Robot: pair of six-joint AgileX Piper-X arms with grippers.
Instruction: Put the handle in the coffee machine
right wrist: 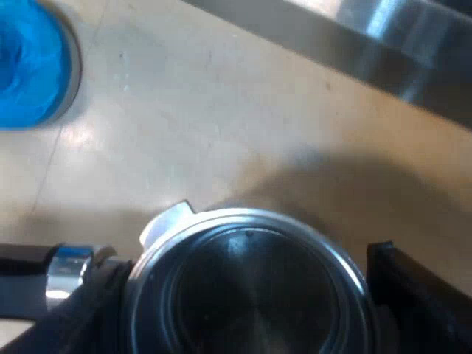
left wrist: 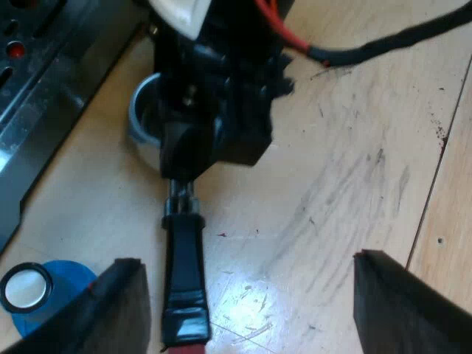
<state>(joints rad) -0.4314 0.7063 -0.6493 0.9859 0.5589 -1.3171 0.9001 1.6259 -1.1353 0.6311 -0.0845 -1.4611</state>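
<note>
Left arm: your left end effector (left wrist: 247, 258) hangs low over the counter (left wrist: 346, 169), pointed down at it. Its fingers (left wrist: 118, 310) are spread wide and hold nothing.

The metal holder (left wrist: 184, 273) lies flat on the counter inside that gap. Its dark handle runs lengthwise between the two fingers, nearer one than the other and touching neither. The red end lies back toward the wrist. The basket end lies ahead of the fingertips.

Right arm: your right end effector (right wrist: 243, 271) points straight down onto the holder's round basket. One finger (right wrist: 413, 295) stands on each side of the rim, pressed against it, so it is pinching the holder at the basket. The handle leads away sideways past one finger.

A blue tamper (left wrist: 44, 295) stands on the counter just outside your left end effector, near the handle. The metal base of the espresso machine (left wrist: 37, 88) lies beyond the basket, apart from it.
</note>
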